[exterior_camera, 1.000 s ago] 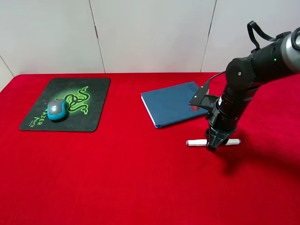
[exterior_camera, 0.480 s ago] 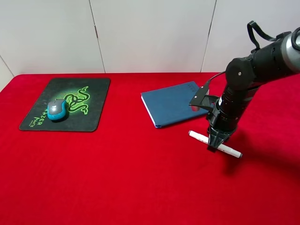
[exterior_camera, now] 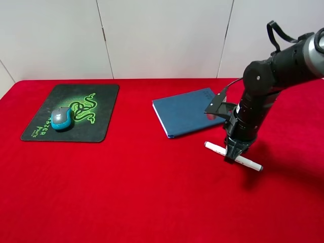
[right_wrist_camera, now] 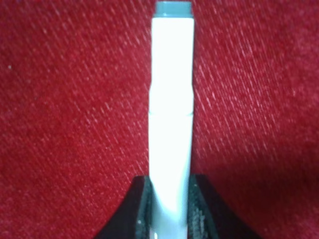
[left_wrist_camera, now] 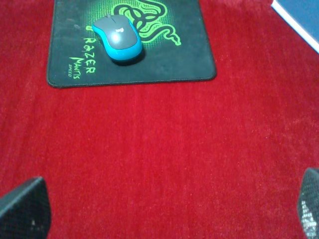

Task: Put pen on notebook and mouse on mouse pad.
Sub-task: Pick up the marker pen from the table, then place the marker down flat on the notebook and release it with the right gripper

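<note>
My right gripper [exterior_camera: 233,154] points down onto the red cloth, shut on the middle of the white pen [exterior_camera: 250,163]. The pen slants across the table just in front of the dark blue notebook [exterior_camera: 185,111]. In the right wrist view the pen [right_wrist_camera: 171,99] sticks out from between the black fingers [right_wrist_camera: 130,209], its grey tip away from them. The grey and teal mouse [exterior_camera: 62,118] sits on the black mouse pad [exterior_camera: 104,98] with the green logo, far left. My left gripper [left_wrist_camera: 168,201] hangs open over bare cloth, well short of the mouse [left_wrist_camera: 118,37] and the mouse pad [left_wrist_camera: 192,62].
A red cloth [exterior_camera: 126,192] covers the whole table. White wall panels stand behind the table's far edge. A corner of the notebook [left_wrist_camera: 299,12] shows in the left wrist view.
The pen has swung from lying level across the view to a slant, with the right gripper on it. The arm barely moved. Mouse, pad and notebook stayed put.
</note>
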Controlling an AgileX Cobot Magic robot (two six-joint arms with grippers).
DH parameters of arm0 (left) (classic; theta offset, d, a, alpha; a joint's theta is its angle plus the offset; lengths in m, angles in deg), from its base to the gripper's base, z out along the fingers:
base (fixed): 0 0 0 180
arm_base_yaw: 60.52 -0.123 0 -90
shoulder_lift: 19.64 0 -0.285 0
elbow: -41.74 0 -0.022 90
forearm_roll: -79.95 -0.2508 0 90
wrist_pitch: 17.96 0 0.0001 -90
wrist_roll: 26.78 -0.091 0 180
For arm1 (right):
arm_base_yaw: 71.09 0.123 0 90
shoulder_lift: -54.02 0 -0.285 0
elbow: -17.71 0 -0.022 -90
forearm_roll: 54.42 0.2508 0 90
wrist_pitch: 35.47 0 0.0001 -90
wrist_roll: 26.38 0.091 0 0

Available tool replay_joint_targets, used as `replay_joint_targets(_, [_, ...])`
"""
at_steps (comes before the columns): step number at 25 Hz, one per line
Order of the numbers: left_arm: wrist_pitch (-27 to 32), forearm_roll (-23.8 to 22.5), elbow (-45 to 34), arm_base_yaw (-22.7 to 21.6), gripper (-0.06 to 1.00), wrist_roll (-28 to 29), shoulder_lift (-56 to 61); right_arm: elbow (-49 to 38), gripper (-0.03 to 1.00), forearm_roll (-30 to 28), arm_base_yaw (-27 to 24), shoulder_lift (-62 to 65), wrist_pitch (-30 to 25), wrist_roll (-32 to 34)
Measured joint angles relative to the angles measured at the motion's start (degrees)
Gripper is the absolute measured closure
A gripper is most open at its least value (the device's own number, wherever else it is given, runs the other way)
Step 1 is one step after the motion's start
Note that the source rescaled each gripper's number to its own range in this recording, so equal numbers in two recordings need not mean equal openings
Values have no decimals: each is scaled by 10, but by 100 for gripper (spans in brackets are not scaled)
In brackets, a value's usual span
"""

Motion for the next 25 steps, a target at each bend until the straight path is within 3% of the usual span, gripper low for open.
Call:
replay_joint_targets(12, [0,0,0,0,-5,0,0,108,96,-1,0,0,-102,51])
replay_joint_targets(25, [0,0,0,0,-6,0,0,299,96,-1,0,-45,-189,79])
